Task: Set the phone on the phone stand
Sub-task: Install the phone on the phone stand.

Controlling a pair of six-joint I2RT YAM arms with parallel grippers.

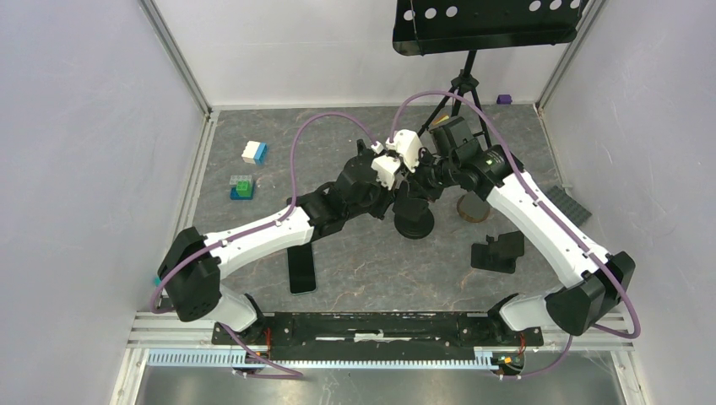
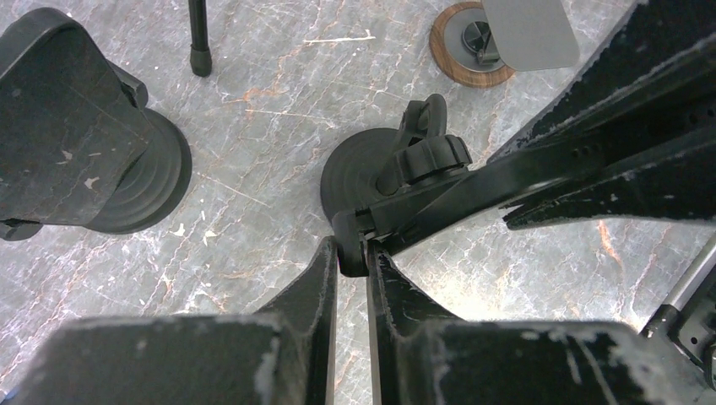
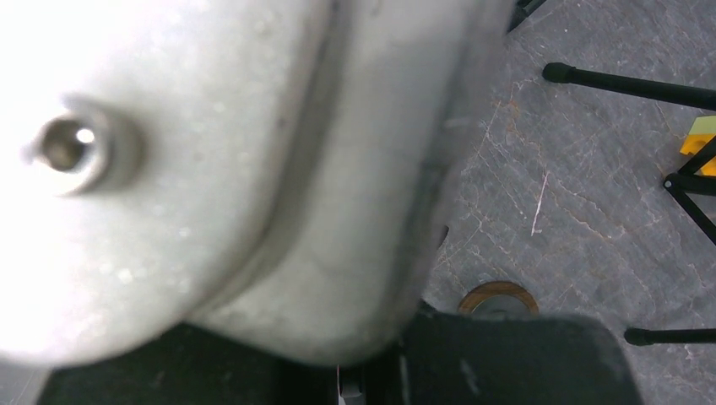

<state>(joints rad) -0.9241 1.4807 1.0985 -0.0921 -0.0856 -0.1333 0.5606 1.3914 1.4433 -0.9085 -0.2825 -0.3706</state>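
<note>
Black fingers of the left gripper (image 2: 352,253) are clenched on a thin edge of the phone stand (image 2: 359,181), whose round base sits on the table (image 1: 363,278) just ahead of the fingertips. The right gripper (image 1: 429,179) meets it from the opposite side. Its jaws are closed, but its wrist view is blocked by a pale blur, so I cannot tell whether they hold anything.

The phone (image 1: 301,268) lies flat well behind the left gripper, back along its own forearm and toward the arm's base, touched by neither arm. By my reading the task has hardly begun: the stand is only being held. Someone must yet pick up the phone, carry it forward and seat it.

Counting outward:
- one phone
- one gripped stand
- one wooden disc (image 1: 474,207) just beyond the right gripper
- one black bracket-like piece (image 1: 498,251) beside the right forearm
- two clumps of toy bricks (image 1: 241,187), off to the left gripper's outer side
- one music stand (image 1: 490,21) far ahead
</note>
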